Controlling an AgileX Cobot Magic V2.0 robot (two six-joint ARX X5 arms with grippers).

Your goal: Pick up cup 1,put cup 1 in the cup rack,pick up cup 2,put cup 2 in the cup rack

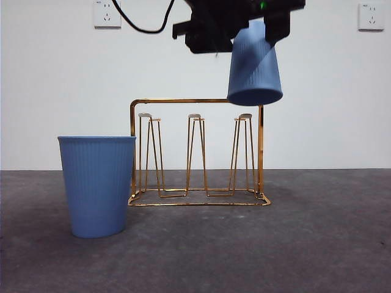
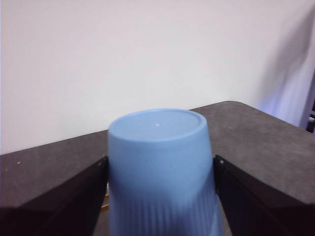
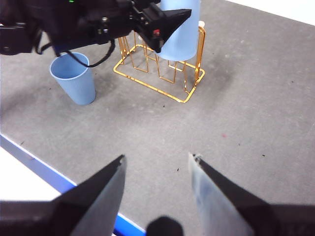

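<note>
The left gripper [image 1: 244, 27] is clamping an inverted blue cup [image 1: 254, 64] above the cup rack [image 1: 198, 155], leaving its rightmost peg tip in sight. The second cup [image 1: 98, 185] is standing at the rack's nine o'clock. The right gripper [image 3: 156, 169] is waiting, jaws apart.

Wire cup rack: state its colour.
Gold-coloured metal wire cup rack; clearest in the front view.

No readable text, label, brand or number on anything in view.

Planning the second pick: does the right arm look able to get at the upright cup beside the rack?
Probably yes. The right end effector is open and empty, the upright cup stands left of the cup rack, with bare table between; the left end effector is above.
</note>
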